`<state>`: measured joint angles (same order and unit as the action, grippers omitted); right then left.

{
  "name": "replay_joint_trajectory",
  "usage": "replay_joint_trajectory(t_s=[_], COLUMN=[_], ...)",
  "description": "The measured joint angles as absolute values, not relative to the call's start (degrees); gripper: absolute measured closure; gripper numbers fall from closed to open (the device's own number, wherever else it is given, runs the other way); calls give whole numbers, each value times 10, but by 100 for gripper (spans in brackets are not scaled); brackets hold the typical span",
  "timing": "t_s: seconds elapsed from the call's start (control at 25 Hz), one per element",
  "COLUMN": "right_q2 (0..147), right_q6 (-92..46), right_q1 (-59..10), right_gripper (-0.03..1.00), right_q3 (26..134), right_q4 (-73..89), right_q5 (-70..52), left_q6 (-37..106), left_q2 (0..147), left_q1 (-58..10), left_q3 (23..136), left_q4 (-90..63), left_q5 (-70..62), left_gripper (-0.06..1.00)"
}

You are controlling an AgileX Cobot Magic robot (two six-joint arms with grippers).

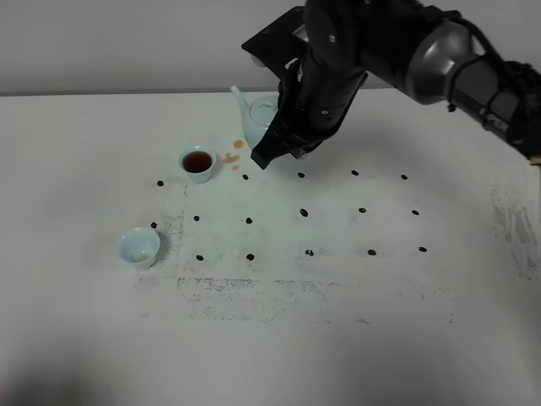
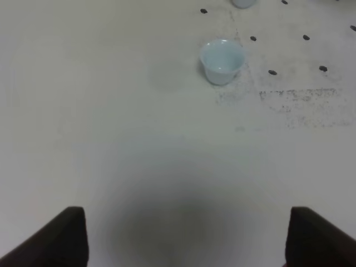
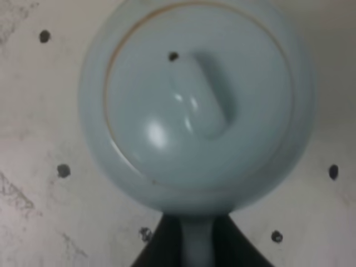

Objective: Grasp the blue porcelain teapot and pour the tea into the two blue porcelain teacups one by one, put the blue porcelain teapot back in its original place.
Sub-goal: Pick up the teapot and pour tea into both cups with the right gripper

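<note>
Our right gripper (image 3: 197, 247) grips the teapot (image 1: 257, 120) by its handle near the table's (image 1: 355, 338) far edge, spout pointing left, with the empty-looking cup (image 1: 139, 246) nearer the front-left corner; our left gripper (image 2: 186, 239) hangs open.

Light comes soft and even from above onto my white table (image 1: 84, 321), bright and flat. The high view darkens to a vague shadow in its near left corner. Under my left gripper (image 2: 183, 236) lies a round grey shadow, the fingers soft-edged. My right wrist view is blurred: the teapot (image 3: 194, 111) swims out of focus, small white glints on its lid (image 3: 156, 133)
</note>
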<state>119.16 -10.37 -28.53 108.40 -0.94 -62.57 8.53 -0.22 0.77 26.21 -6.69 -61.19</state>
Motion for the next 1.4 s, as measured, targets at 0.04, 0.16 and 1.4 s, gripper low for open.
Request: replay_joint_trajectory(t_s=[0.04, 0.16, 1.4], right_q2=[1167, 1106, 1193], right_q6=[-101, -100, -367], right_q1=[-285, -286, -404], right_gripper=[88, 88, 88], right_q3=[1047, 950, 917], right_q4=[-10, -9, -91], right_q5=[-603, -544, -460], left_q6=[85, 85, 85], left_q2=[-2, -2, -2], left_q1=[8, 8, 8], left_q3=[262, 262, 262], left_q4=[-67, -67, -66], left_q5=[-612, -612, -612], left_gripper=[22, 22, 22])
